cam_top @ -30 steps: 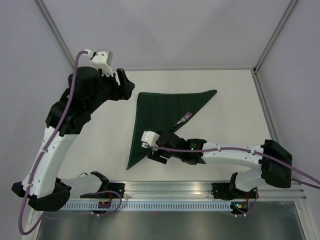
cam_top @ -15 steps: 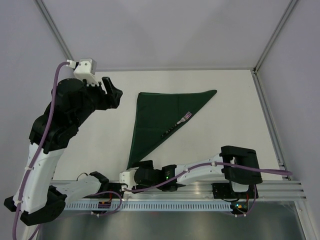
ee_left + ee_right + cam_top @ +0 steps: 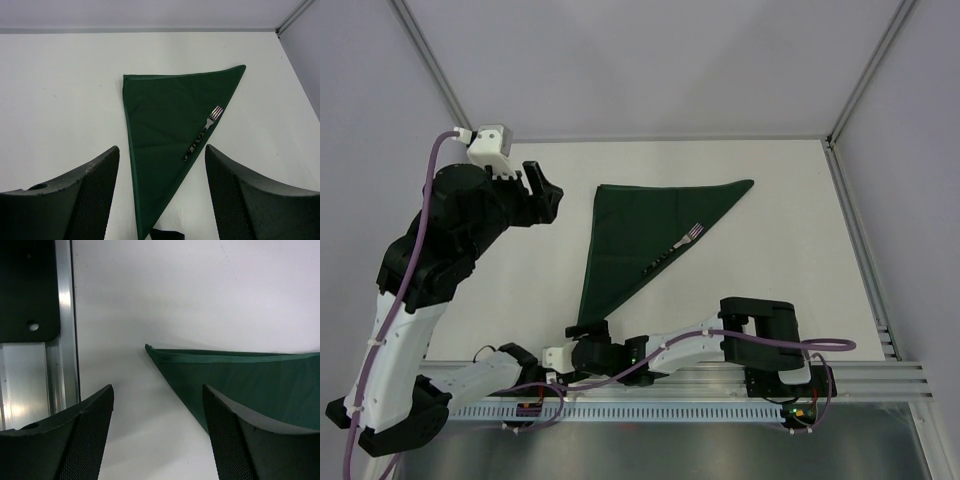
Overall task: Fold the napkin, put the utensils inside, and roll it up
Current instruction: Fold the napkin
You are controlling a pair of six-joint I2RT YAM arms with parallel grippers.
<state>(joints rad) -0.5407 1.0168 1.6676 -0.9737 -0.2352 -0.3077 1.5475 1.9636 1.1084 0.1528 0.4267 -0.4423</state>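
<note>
White table (image 3: 780, 260) enclosed by pale walls (image 3: 650, 60), aluminium rail (image 3: 880, 378) along near edge.

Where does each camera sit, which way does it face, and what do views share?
Top external: above and behind the bases, looking down on the table, both arms, napkin and fork.
Left wrist: on the raised left tool, looking down at napkin and fork; own fingers below.
Right wrist: on the low right tool by the aluminium rail, facing the napkin's near corner; fingers below.
Shared: napkin in all; fork in top and left wrist.
</note>
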